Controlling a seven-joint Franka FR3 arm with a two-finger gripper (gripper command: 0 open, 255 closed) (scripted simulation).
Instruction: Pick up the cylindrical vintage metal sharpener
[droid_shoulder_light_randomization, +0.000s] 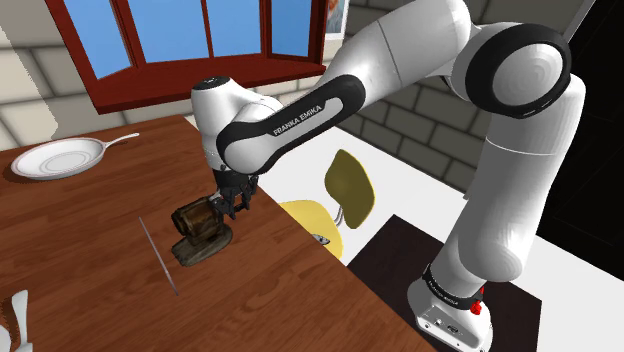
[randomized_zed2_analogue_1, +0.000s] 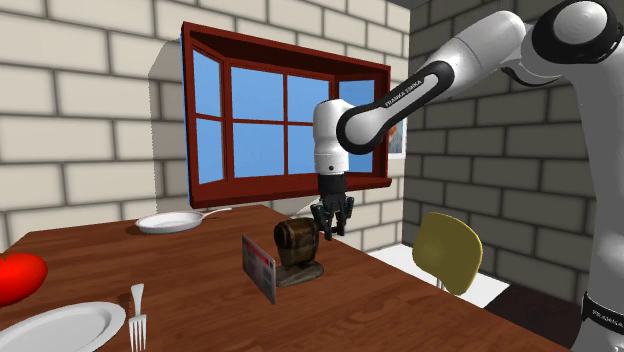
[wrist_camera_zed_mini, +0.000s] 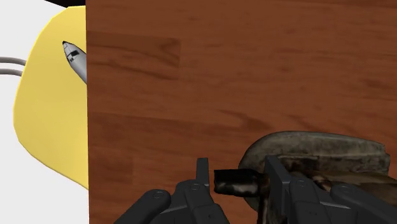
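In the shoulder view, we saw the brown, barrel-shaped metal sharpener (droid_shoulder_light_randomization: 198, 228) near the wooden tabletop's (droid_shoulder_light_randomization: 90, 215) chair-side edge, with the black gripper (droid_shoulder_light_randomization: 232, 203) just beside it on that edge's side. In the second exterior view, the barrel's long axis seemed level, pointing toward the gripper (randomized_zed2_analogue_1: 331, 225). In the wrist view, the fingers (wrist_camera_zed_mini: 202, 168) stood apart, the sharpener's dark stub (wrist_camera_zed_mini: 235, 180) between them, unclasped.

Black gripper (randomized_zed2_analogue_1: 331, 226) hangs beside brown sharpener (randomized_zed2_analogue_1: 295, 248) on table (randomized_zed2_analogue_1: 380, 300).
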